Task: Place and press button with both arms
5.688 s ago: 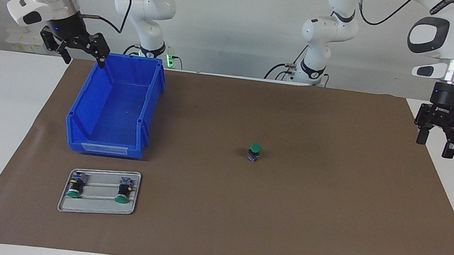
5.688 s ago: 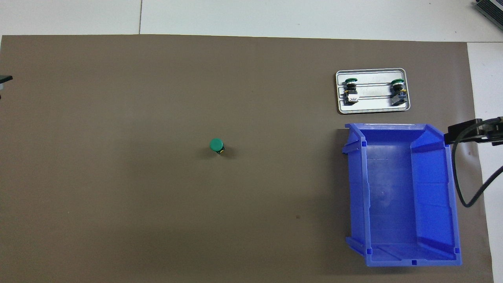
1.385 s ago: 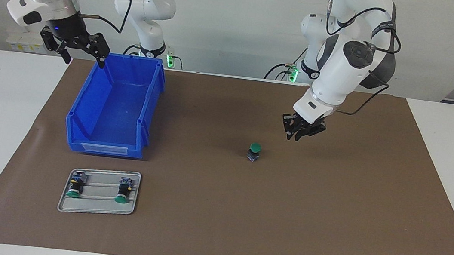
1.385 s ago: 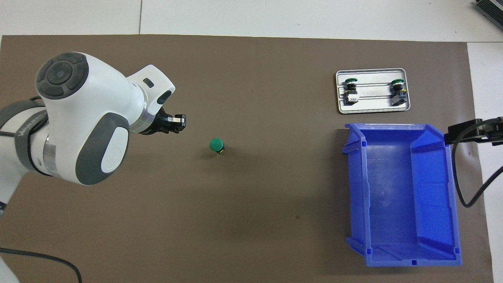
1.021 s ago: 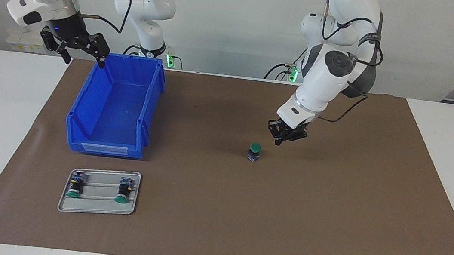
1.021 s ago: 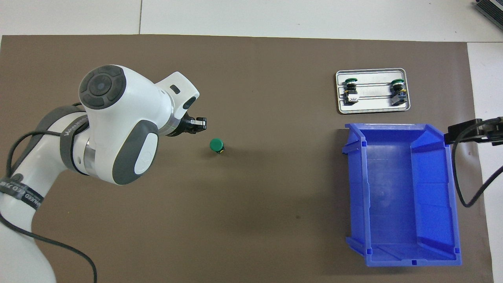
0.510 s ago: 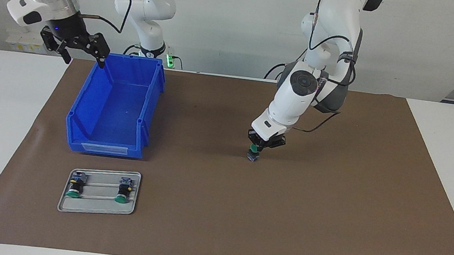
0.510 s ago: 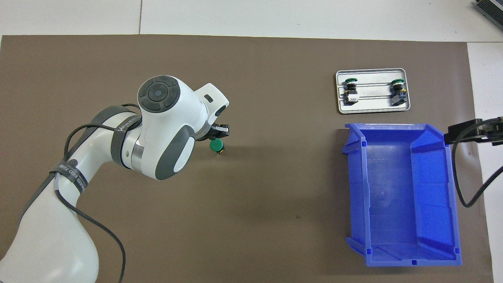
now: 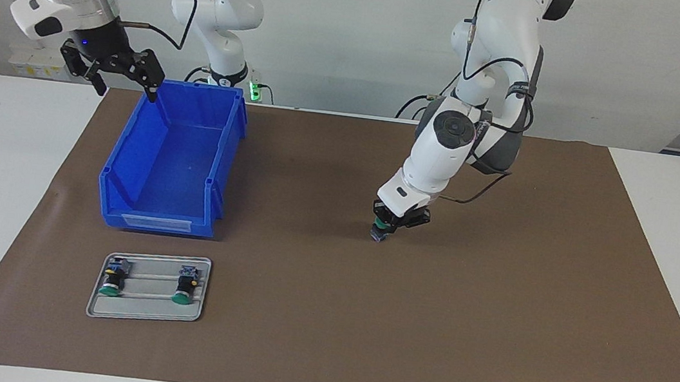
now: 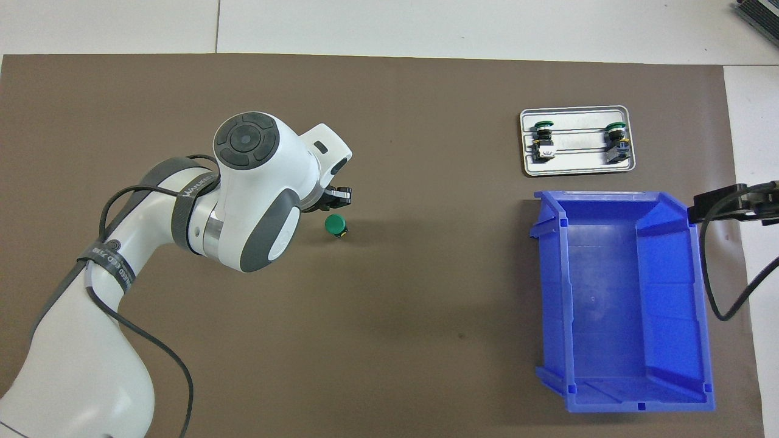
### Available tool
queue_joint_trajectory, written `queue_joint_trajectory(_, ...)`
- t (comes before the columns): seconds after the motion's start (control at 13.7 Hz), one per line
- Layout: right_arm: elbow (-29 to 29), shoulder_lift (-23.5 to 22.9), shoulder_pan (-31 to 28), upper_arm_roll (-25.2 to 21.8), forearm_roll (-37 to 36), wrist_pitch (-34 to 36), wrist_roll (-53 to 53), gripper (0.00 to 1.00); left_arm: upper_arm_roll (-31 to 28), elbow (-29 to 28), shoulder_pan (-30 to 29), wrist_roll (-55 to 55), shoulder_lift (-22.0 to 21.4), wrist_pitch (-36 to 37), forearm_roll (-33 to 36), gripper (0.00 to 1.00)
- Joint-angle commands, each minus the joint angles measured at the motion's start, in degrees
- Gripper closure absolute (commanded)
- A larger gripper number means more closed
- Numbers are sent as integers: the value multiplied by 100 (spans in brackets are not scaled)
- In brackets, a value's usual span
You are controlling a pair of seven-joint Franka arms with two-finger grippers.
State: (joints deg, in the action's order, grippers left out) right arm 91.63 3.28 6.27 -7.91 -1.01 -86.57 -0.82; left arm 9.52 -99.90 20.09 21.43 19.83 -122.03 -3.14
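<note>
While upright on the mat (image 9: 495, 301), button (image 10: 335, 225), green cap up, long axis vertical.

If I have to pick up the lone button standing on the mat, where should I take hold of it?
Grip the button by its short black-and-grey body, below the green cap, coming from straight above. It stands upright on the mat, so the wide cap overhangs and would likely stop it slipping. The shut left hand is over it now.
</note>
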Motion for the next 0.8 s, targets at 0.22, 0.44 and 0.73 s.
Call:
queue_joint_trajectory(0.22,118,129,-12,9,101,44,-94,0,-74,-354,197,291,39,-470,129,100)
queue_joint_trajectory(0.44,118,129,-12,9,101,44,-94,0,-82,-705,197,291,39,-934,138,100)
queue_joint_trajectory(0.73,118,129,-12,9,101,44,-94,0,-109,2,48,247,284,-604,120,100)
